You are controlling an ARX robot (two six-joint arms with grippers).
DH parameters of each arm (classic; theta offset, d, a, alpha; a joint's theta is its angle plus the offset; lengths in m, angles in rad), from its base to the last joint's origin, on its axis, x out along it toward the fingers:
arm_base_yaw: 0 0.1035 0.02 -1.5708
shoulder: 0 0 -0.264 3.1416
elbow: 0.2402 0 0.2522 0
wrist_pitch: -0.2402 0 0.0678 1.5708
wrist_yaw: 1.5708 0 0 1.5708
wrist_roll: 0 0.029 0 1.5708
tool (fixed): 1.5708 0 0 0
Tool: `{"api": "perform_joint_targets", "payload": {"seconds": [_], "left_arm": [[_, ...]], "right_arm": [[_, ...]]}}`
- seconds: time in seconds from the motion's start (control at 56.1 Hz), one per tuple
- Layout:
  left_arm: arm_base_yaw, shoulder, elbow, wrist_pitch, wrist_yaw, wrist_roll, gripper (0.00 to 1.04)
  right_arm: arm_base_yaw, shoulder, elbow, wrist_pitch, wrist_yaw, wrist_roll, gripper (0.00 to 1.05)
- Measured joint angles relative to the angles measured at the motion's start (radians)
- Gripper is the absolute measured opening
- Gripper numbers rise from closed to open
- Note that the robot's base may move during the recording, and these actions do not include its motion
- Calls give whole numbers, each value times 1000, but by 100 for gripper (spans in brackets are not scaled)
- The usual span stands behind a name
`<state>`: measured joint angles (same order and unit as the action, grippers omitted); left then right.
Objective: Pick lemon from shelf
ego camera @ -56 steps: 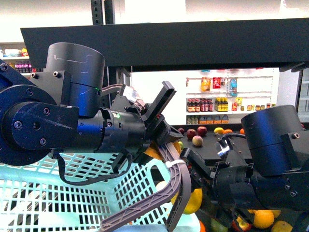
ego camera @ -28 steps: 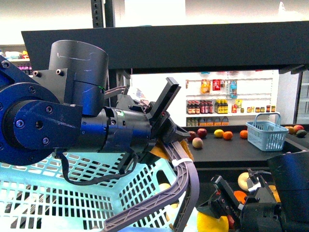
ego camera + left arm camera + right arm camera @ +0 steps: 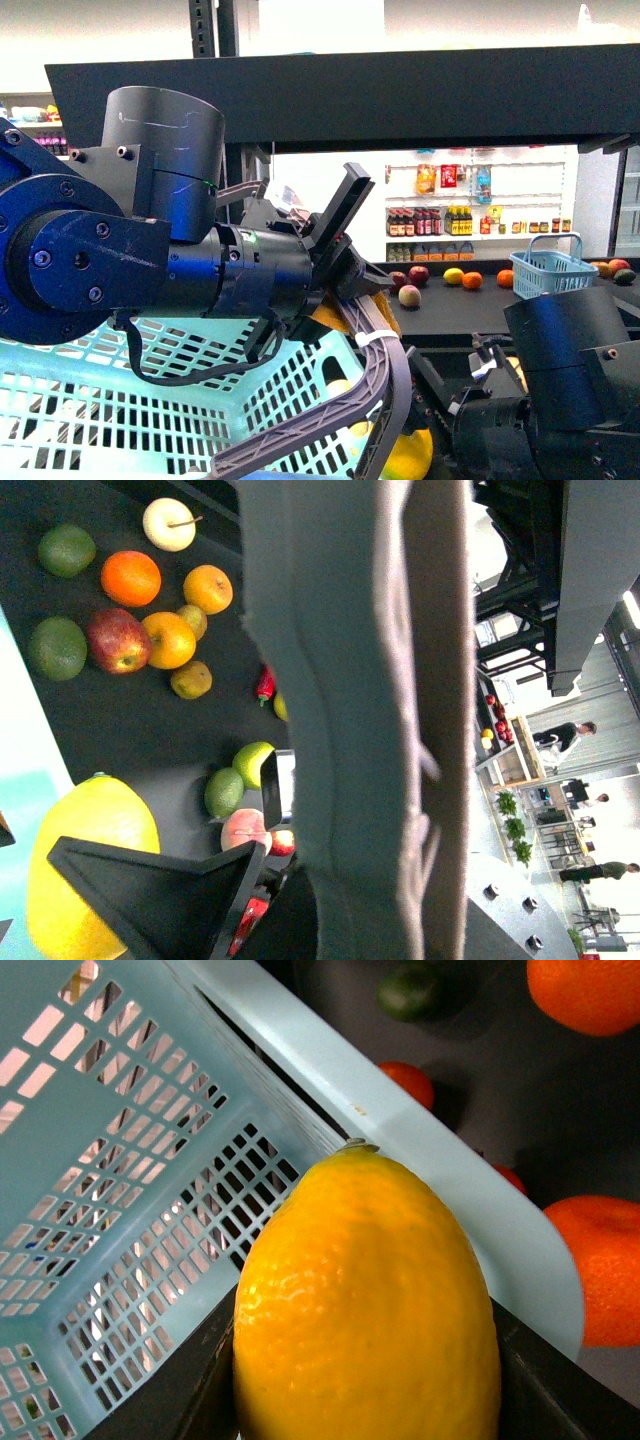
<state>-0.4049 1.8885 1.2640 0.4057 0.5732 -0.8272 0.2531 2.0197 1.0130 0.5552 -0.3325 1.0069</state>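
Holding the lemon [image 3: 365,1310] in my right gripper [image 3: 370,1390], with the jaws clamped on both its sides. It's lifted clear of the shelf [image 3: 470,305], just beside the outer rim of the light-blue basket [image 3: 120,1160] (oranges [image 3: 590,990] on the dark tray beneath). I read the left gripper [image 3: 345,262] jaws as closed around the grey handle [image 3: 385,370].

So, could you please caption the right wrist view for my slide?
Right pincer holds the lemon at the basket's rim, oranges behind.
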Motion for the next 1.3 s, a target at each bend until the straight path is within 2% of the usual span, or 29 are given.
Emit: {"api": "perform_joint_targets", "payload": {"seconds": [0.054, 0.196, 0.25, 0.571, 0.767, 0.803, 0.91, 1.034, 1.177, 1.302], "left_arm": [[0, 0, 0, 0, 0, -3, 7], [0, 0, 0, 0, -2, -5, 7], [0, 0, 0, 0, 0, -6, 7], [0, 0, 0, 0, 2, -11, 7], [0, 0, 0, 0, 0, -10, 7], [0, 0, 0, 0, 2, -10, 7], [0, 0, 0, 0, 3, -11, 7], [0, 0, 0, 0, 3, -11, 7], [0, 0, 0, 0, 2, -11, 7], [0, 0, 0, 0, 0, -10, 7]], "right_arm": [[6, -1, 0, 0, -1, -6, 66], [6, -17, -1, 8, 8, -24, 93], [0, -24, -2, 10, 8, -24, 99], [-60, -109, -48, 11, 10, -74, 97], [-210, -254, -163, 52, -47, -185, 97], [-257, -273, -185, 56, -48, -231, 97], [-322, -256, -210, 51, -45, -345, 97], [-336, -163, -225, 43, -32, -491, 97], [-317, 22, -197, 10, 44, -654, 97], [-280, 174, -122, -27, 98, -707, 97]]}}
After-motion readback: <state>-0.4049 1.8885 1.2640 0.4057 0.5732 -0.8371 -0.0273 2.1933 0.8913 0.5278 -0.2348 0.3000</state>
